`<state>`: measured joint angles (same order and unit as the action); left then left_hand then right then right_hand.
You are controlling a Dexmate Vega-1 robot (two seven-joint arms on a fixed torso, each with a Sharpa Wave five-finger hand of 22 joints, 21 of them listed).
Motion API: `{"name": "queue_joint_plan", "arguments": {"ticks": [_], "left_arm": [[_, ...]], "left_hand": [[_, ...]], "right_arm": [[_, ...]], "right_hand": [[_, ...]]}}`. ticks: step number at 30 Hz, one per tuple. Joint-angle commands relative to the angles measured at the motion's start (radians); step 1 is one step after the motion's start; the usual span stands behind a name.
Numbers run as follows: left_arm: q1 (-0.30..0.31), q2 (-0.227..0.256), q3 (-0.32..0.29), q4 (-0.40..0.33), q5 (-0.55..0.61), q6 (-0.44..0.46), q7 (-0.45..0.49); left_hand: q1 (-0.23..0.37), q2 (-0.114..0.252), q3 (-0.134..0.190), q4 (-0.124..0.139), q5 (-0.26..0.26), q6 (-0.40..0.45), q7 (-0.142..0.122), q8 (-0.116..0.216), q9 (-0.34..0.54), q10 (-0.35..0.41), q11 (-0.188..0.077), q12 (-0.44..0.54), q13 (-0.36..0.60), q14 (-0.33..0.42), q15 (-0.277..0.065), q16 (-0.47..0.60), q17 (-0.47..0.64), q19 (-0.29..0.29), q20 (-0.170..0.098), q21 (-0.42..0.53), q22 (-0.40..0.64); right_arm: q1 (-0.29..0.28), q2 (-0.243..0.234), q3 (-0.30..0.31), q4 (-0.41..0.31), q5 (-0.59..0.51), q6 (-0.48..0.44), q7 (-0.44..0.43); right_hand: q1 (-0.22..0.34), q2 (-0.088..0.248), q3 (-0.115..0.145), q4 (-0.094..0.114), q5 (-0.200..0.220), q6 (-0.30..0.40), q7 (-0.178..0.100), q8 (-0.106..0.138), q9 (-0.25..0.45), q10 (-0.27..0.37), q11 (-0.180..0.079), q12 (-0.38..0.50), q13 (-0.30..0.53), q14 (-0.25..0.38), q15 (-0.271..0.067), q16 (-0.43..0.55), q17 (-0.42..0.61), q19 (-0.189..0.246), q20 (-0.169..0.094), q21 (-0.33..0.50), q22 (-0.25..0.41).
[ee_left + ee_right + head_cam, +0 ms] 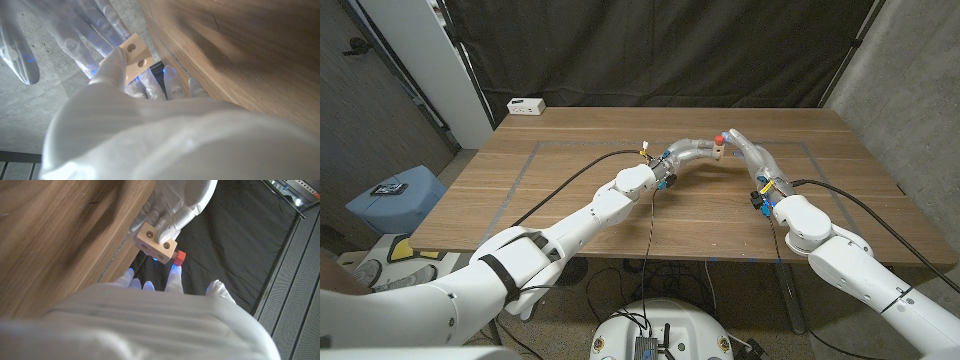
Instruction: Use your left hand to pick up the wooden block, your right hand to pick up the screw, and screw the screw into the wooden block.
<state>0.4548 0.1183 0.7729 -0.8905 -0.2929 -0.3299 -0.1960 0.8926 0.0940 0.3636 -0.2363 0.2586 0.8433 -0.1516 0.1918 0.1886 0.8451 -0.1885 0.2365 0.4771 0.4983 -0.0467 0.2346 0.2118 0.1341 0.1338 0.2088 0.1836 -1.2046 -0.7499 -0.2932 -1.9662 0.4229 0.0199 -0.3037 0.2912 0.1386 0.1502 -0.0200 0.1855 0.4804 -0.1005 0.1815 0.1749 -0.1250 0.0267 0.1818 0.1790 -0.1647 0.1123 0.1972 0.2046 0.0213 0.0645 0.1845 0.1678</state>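
Observation:
My left hand [692, 153] holds the pale wooden block [718, 151] above the middle of the table. In the left wrist view the block [134, 60] shows two round holes and sits between my left fingers [116, 65]. The red screw [721, 134] sits against the block's upper side. In the right wrist view the screw's red head [179, 257] juts from the block [156, 242], and my right fingertips [173, 273] touch it. My right hand [744, 146] meets the left hand from the right, its fingers on the screw.
The wooden table [570, 200] carries grey tape lines. A white box [526, 105] sits at its far left corner. A black curtain hangs behind the table. Black cables trail over the table from both wrists.

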Motion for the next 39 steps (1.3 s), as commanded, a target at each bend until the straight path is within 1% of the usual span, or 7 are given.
{"name": "queue_joint_plan", "arguments": {"ticks": [1,13,28,39], "left_arm": [[0.014,0.018,-0.002,-0.034,0.001,0.008,0.003],[0.025,0.033,-0.004,-0.063,0.001,0.019,0.009],[0.023,0.036,-0.006,-0.062,0.000,0.012,0.006],[0.025,0.042,-0.007,-0.073,0.001,0.025,0.009]], "left_hand": [[-0.025,0.035,0.084,0.077,0.005,0.034,0.028,0.007,0.006,0.005,0.001,0.012,0.028,0.008,-0.035,0.007,0.002,0.009,0.000,0.003,0.002],[-0.025,0.035,0.084,0.077,0.004,0.035,0.029,0.007,0.006,0.005,0.001,0.012,0.028,0.008,-0.035,0.007,0.002,0.010,-0.001,0.003,0.002],[-0.027,0.035,0.084,0.078,0.004,0.035,0.031,0.007,0.006,0.007,0.002,0.013,0.028,0.009,-0.035,0.006,0.002,0.010,-0.001,0.003,0.002],[-0.027,0.035,0.084,0.078,0.004,0.036,0.031,0.007,0.006,0.007,0.003,0.013,0.028,0.009,-0.035,0.006,0.002,0.011,-0.002,0.003,0.002]], "right_arm": [[-0.016,-0.003,0.004,-0.020,-0.006,-0.012,-0.011],[-0.022,-0.004,0.002,-0.030,-0.008,-0.014,-0.008],[-0.032,-0.009,0.000,-0.055,-0.009,-0.030,-0.010],[-0.027,-0.017,-0.006,-0.061,-0.008,-0.040,0.003]], "right_hand": [[-0.003,0.000,0.010,0.001,0.007,0.011,0.002,0.007,0.002,-0.001,-0.001,0.010,0.002,-0.031,-0.002,0.005,0.000,0.003,-0.001,0.005,0.001],[-0.002,0.000,0.013,0.000,0.007,0.014,0.002,0.007,0.002,0.000,-0.003,0.010,0.002,-0.031,-0.002,0.005,-0.001,0.003,-0.002,0.005,0.001],[-0.002,0.001,0.017,-0.002,0.007,0.019,-0.001,0.007,0.002,0.003,-0.004,0.011,0.002,-0.030,-0.003,0.005,-0.001,0.003,-0.002,0.005,0.001],[-0.002,0.001,0.019,-0.003,0.007,0.023,-0.004,0.007,0.002,0.005,-0.006,0.010,0.001,-0.030,-0.003,0.005,-0.001,0.002,-0.002,0.004,0.001]]}}
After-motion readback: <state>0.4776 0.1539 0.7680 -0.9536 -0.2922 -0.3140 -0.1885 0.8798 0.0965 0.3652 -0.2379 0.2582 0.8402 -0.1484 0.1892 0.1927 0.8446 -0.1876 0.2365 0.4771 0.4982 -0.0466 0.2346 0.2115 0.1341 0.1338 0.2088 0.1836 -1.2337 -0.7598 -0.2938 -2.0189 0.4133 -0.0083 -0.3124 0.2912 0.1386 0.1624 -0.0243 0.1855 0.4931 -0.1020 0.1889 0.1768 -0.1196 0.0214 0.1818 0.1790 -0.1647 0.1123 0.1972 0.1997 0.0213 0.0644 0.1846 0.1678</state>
